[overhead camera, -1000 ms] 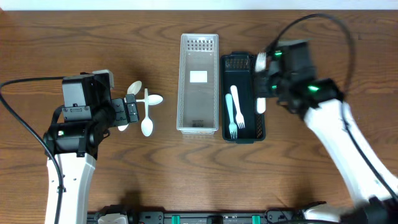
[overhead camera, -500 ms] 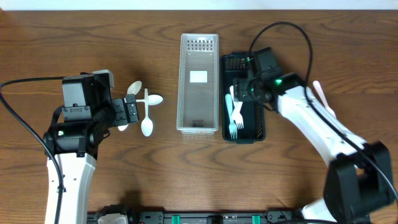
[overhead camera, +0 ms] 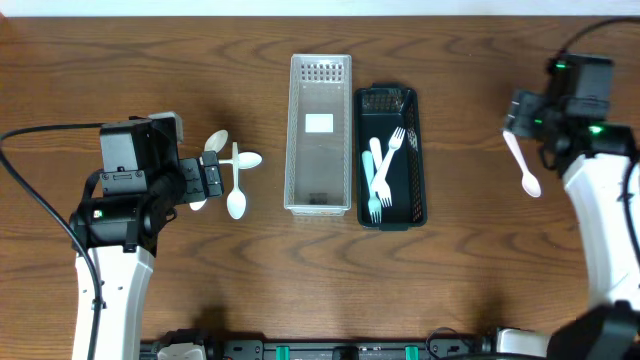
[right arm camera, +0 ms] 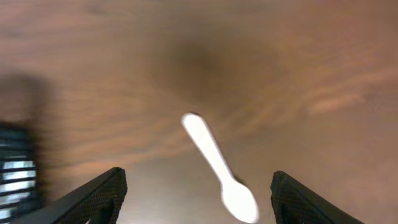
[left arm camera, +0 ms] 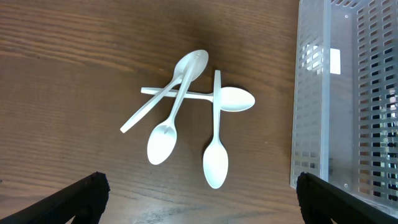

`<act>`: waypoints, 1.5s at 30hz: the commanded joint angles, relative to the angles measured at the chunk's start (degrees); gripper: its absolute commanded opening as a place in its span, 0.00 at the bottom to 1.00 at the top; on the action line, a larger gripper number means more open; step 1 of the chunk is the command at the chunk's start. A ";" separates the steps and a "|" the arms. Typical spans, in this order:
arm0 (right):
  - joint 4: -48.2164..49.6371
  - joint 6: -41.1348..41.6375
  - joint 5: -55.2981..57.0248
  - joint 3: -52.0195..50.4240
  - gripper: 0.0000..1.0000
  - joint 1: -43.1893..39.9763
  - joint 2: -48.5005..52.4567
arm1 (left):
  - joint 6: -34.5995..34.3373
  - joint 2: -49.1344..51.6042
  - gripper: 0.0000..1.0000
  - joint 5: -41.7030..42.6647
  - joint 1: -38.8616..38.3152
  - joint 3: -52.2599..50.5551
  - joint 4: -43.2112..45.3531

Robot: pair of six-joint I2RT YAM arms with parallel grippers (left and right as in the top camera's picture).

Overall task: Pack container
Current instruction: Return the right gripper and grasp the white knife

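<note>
Several white spoons (left arm camera: 186,93) lie crossed in a pile on the table left of the clear container (overhead camera: 320,135). My left gripper (left arm camera: 200,186) hovers open over them, empty. The black container (overhead camera: 420,150) holds two white forks (overhead camera: 393,150) and a pale blue fork (overhead camera: 375,185). A single white spoon (overhead camera: 521,165) lies on the table at the far right. My right gripper (right arm camera: 198,175) is above that spoon (right arm camera: 217,165), open, fingers either side of it and not touching it.
The clear container (left arm camera: 348,93) stands just right of the spoon pile, close to my left gripper's right finger. Its inside holds only a white label (overhead camera: 319,123). Cables trail from both arms.
My right gripper opened and left a white fork in the black container, then swung right to above the lone spoon. The left arm has not moved.
</note>
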 commanded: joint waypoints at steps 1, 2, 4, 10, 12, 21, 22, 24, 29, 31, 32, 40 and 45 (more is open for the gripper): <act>-0.11 -5.11 -3.78 -1.77 0.79 -5.33 5.22 | -0.07 0.26 0.98 0.15 0.24 1.03 0.00; -0.24 -5.40 -4.98 -1.79 0.81 -6.58 6.93 | -0.04 0.26 0.98 0.15 0.24 1.03 0.00; -0.42 -5.38 -6.56 -1.79 0.85 -8.37 9.88 | -0.07 0.26 0.98 0.15 0.24 1.03 0.00; 0.59 -8.90 -12.22 -1.79 0.81 -10.69 18.43 | -0.07 0.26 0.98 0.15 0.24 1.03 0.00; 0.63 -10.25 -13.75 -1.79 0.76 -10.67 20.61 | -0.04 0.26 0.98 0.15 0.24 1.03 0.00; 0.68 -10.25 -10.97 -1.79 0.57 -10.62 25.68 | -0.07 0.26 0.98 0.15 0.24 1.03 0.00; 0.55 -10.25 -10.27 -1.79 0.55 -10.64 25.90 | -0.04 0.26 0.98 0.15 0.24 1.03 0.00; 0.26 -10.23 -9.55 -1.79 0.46 -10.62 26.14 | -0.04 0.26 0.98 0.15 0.24 1.03 0.00; -0.31 -9.77 -9.11 -1.79 0.32 -10.62 26.25 | -0.04 0.26 0.98 0.15 0.24 1.03 0.00; -0.61 -8.96 -7.96 -1.79 0.29 -10.62 26.25 | -0.07 0.26 0.98 0.15 0.24 1.03 0.00; -0.81 -7.93 -6.97 -1.79 0.27 -10.62 26.25 | -0.07 0.26 0.98 0.15 0.24 1.03 0.00; -1.42 -6.75 -5.25 -1.79 0.12 -10.62 26.25 | -0.04 0.26 0.98 0.15 0.24 1.03 0.00; -2.05 -6.64 -4.87 -1.79 0.09 -10.62 26.25 | -0.07 0.26 0.98 0.15 0.24 1.03 0.00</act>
